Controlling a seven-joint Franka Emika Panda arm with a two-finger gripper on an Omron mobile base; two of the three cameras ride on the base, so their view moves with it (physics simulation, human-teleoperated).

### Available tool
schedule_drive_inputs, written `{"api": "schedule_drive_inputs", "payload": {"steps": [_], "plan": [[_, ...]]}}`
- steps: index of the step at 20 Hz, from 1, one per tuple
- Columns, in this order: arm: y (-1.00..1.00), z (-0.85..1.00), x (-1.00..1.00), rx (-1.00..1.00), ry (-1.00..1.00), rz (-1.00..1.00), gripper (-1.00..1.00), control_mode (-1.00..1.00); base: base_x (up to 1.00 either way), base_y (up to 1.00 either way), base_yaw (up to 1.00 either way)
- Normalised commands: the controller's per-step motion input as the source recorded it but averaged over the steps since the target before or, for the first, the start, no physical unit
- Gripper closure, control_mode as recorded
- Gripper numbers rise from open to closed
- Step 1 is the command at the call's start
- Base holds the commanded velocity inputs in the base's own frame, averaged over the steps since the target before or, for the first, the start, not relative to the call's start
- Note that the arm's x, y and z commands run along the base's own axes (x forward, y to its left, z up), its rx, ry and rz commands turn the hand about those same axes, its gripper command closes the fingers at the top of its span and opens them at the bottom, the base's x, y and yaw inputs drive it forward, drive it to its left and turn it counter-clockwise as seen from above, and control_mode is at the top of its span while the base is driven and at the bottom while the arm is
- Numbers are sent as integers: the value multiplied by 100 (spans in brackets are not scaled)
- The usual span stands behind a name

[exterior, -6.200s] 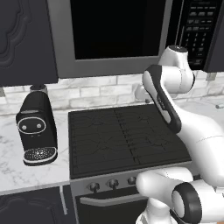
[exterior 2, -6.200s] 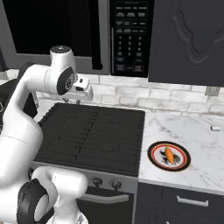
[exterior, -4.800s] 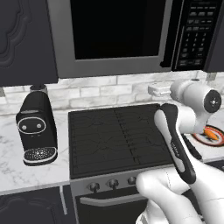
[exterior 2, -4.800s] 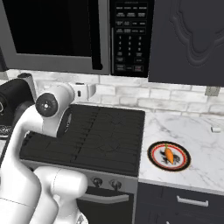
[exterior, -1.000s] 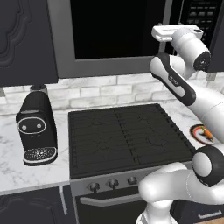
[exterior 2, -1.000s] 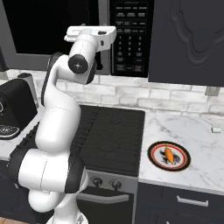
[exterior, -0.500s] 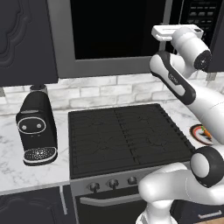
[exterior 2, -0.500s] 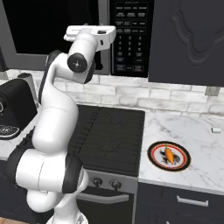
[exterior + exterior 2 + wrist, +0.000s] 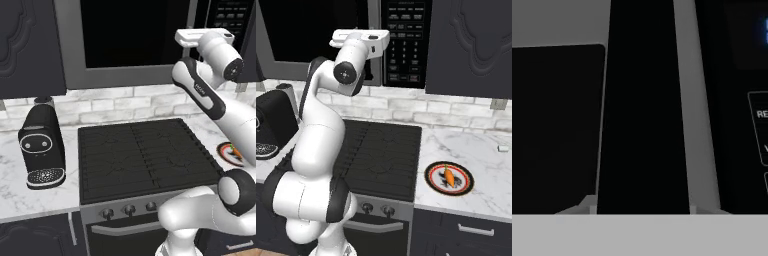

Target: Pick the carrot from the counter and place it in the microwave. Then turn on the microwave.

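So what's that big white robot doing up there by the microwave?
The robot has lifted its arm up to the microwave, and its tool is at the door's handle, between the dark glass and the button panel. The tool is shut, likely on that handle, so it seems to be about to pull the door open. The carrot hasn't been picked up yet; it lies on a red-rimmed plate on the counter, right of the stove.

My glossy white plastic arm (image 9: 318, 135) rises before the microwave (image 9: 135, 42), matt grey frame around dark glass (smooth). At three o'clock, the veined marble counter (image 9: 491, 170) looks polished.
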Motion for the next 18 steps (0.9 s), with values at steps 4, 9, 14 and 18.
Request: {"api": "schedule_drive_inputs", "payload": {"steps": [4, 9, 14, 18], "plan": [[0, 0, -43, 0, 0, 0, 100, -100, 0, 0, 0], [11, 0, -45, 0, 0, 0, 100, -100, 0, 0, 0], [16, 0, -47, 0, 0, 0, 100, -100, 0, 0, 0], [24, 0, -54, 0, 0, -1, 100, -100, 0, 0, 0]]}}
